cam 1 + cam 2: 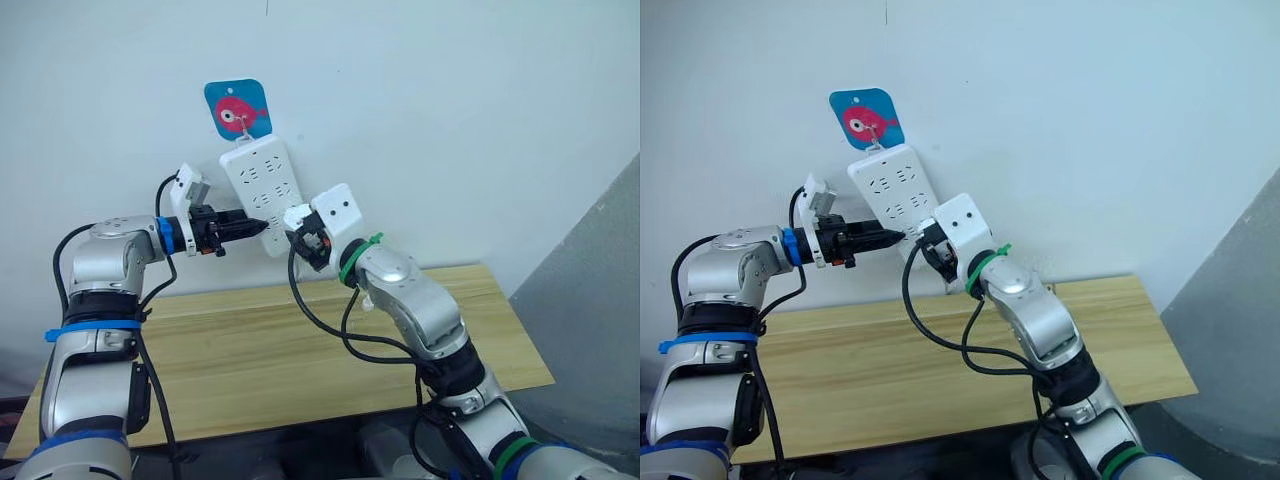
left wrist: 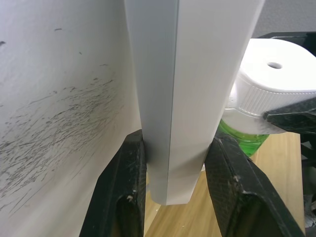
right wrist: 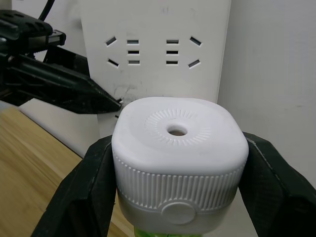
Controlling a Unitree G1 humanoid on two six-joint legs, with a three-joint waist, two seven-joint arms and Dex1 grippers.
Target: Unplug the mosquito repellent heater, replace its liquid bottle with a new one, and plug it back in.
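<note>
You're at the plug-in step, or possibly the unplug — can't tell which from here. The right tool [image 3: 177, 197] is clamped on the mosquito repellent heater [image 3: 180, 158], one finger on each side of its ribbed body, w/ the heater held right up at the lower end of the power strip [image 1: 262, 192] hanging on the wall. The left tool [image 2: 175, 192] is closed on the strip's lower end, pinching it by its edges to steady it.

Whether the prongs are seated in a socket is hidden behind the heater body. If plugging in, next move calls for lining the prongs up w/ a free socket pair and pushing straight in while the left tool braces the strip, since it hangs loose from a hook at the fish sticker [image 1: 238, 108] and prob swings. If unplugging, pull straight out, no twist.

Heater: small white rounded unit, round vent hole centred on top w/ a ring of fine radial lines, ribbed band round the sides, one round button. Green liquid bottle [image 2: 243, 138] shows under it, so a bottle is fitted. Table [image 1: 300, 350] sits below.
</note>
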